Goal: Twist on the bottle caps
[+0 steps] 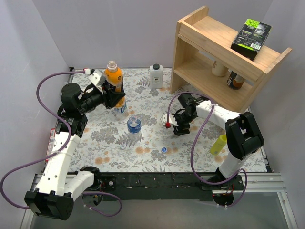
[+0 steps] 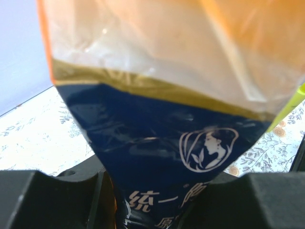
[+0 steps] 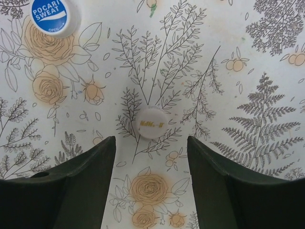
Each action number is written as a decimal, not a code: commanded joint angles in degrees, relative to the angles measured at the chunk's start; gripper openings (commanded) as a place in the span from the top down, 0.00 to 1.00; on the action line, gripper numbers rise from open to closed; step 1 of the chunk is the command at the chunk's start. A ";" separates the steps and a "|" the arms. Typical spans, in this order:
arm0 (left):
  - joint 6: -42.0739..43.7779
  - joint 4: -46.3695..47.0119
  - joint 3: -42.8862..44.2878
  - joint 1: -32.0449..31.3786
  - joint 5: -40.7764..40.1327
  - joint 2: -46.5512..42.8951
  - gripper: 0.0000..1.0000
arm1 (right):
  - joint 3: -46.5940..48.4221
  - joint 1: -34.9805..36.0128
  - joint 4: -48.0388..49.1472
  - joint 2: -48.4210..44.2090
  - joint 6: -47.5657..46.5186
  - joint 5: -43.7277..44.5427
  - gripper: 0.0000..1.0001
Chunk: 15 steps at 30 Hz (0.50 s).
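Bottles on your flowered cloth: orange bottle at back left, neck open, clamped low by the left gripper; clear bottle upright mid-table. Two caps you can count: white cap between the wide-spread, empty fingers of the right gripper, blue cap nearby. Yellow squeeze bottle and wooden shelf flank your right arm.
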 commanded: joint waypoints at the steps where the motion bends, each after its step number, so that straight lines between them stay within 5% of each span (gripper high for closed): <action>1: 0.60 -0.64 0.39 0.56 0.38 -1.10 0.87 | 0.06 0.96 2.60 0.45 -0.91 -0.43 0.32; 15: 1.30 -0.99 0.48 1.00 0.56 -0.67 0.83 | -0.46 2.36 3.04 3.18 -2.05 1.59 0.41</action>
